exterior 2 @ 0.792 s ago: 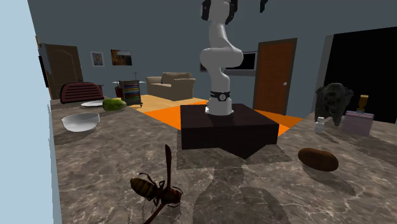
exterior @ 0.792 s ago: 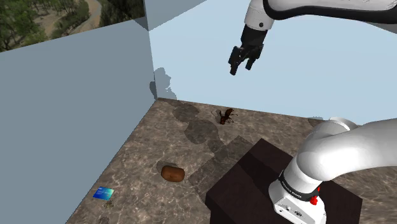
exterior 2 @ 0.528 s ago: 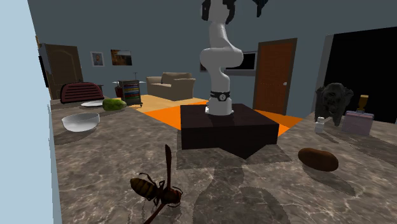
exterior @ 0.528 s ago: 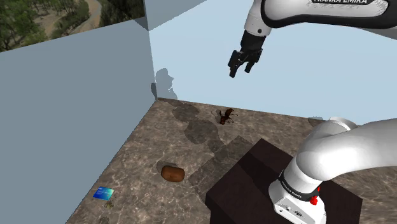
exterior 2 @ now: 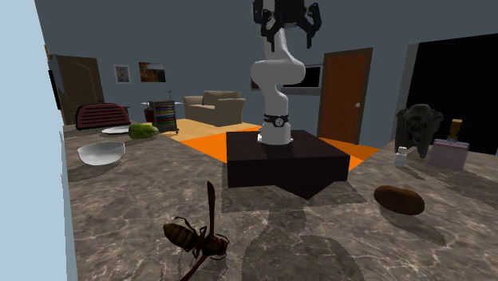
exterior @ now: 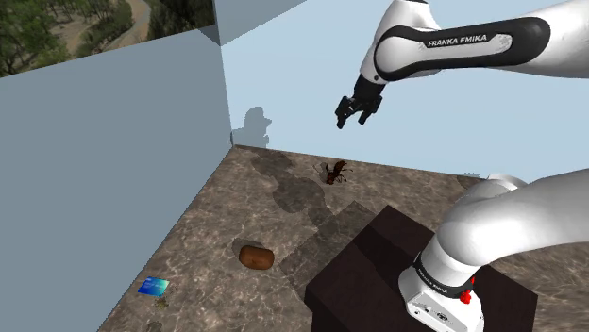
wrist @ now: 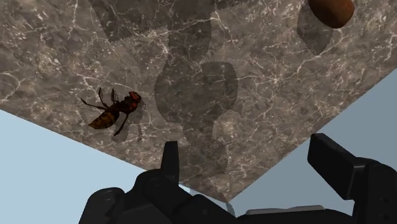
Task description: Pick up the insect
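- The gripper (exterior: 357, 111) hangs high above the table, its fingers wide apart, with nothing between them.
- The insect (exterior: 336, 173) lies on the brown veined surface (exterior: 212, 231), below the gripper and near the pale blue wall (exterior: 302, 85).

The reddish-brown wasp-like insect (exterior: 335, 173) (exterior 2: 195, 237) (wrist: 115, 112) with thin dark legs lies flat on the marbled bench near the pale-blue wall.

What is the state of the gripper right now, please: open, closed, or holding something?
Gripper: open, holding nothing, up in the air; the insect lies on the surface below, untouched.
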Tool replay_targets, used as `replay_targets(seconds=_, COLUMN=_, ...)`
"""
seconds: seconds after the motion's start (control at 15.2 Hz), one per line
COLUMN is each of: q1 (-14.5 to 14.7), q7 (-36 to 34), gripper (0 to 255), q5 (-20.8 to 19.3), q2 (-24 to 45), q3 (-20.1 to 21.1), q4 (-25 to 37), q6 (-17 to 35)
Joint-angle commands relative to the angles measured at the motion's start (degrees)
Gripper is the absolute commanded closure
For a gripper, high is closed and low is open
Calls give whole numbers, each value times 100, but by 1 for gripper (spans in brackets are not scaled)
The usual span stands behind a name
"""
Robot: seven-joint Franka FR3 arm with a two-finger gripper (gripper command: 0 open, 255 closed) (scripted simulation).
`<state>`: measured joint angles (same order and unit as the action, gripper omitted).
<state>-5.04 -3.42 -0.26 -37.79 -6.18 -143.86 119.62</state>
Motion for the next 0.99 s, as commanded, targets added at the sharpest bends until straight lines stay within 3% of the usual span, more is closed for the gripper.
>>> replay_targets(seconds=0.0, q1=-72, q7=80, gripper=0, q5=26, q2=216, q3=-179, q4=-156, q6=485)
replay_targets(seconds=0.53, q1=-77, q7=559, gripper=0, q5=513, q2=1444, q3=-939, q4=-493, q6=2385)
replay_targets(seconds=0.73, q1=106, q7=955, gripper=0, q5=998, q2=2041, q3=-1322, q4=-463, q6=3048)
replay_targets(seconds=0.92, q1=450, q7=1628, gripper=0, q5=1858, q2=2703, q3=-1787, q4=-324, q6=3617)
